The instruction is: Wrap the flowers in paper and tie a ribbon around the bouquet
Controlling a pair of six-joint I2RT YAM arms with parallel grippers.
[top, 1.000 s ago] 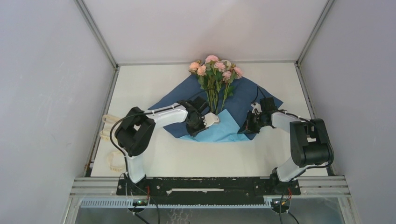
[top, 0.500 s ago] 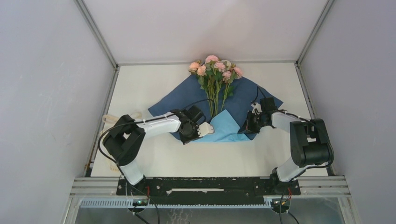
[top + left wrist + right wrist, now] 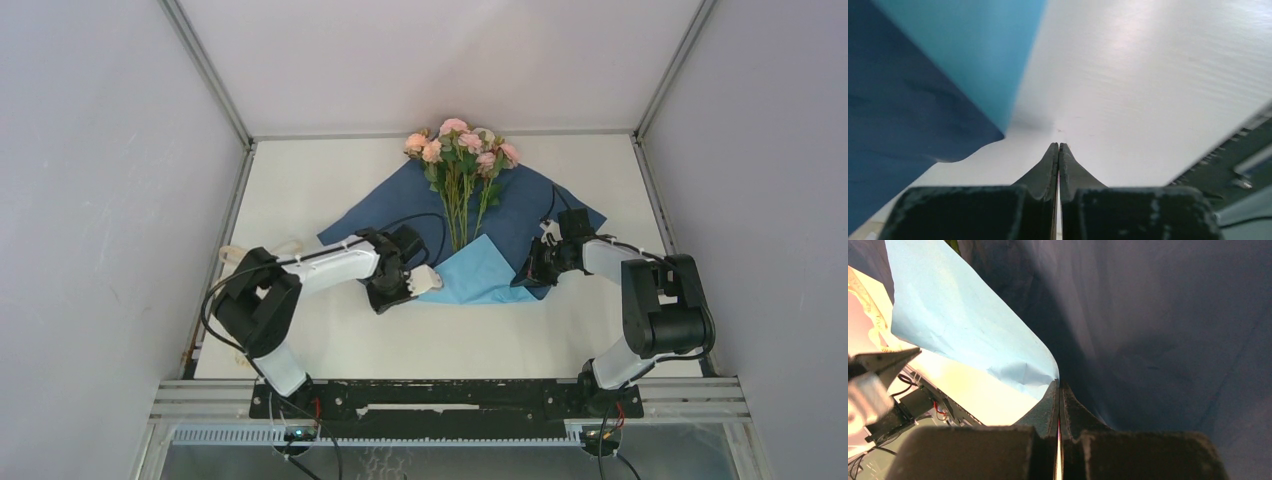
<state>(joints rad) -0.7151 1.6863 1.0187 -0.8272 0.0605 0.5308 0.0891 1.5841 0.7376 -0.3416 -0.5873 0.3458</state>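
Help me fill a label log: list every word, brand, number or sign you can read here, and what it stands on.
None: no readable text in any view.
The paper, the flowers and the table are plain.
Pale yellowish marks at the left edge of the right wrist view are too blurred to read.

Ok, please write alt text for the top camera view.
Pink flowers lie on dark blue paper, its near corner folded over, light blue. The right gripper pinches the fold; the shut left gripper is beside it.
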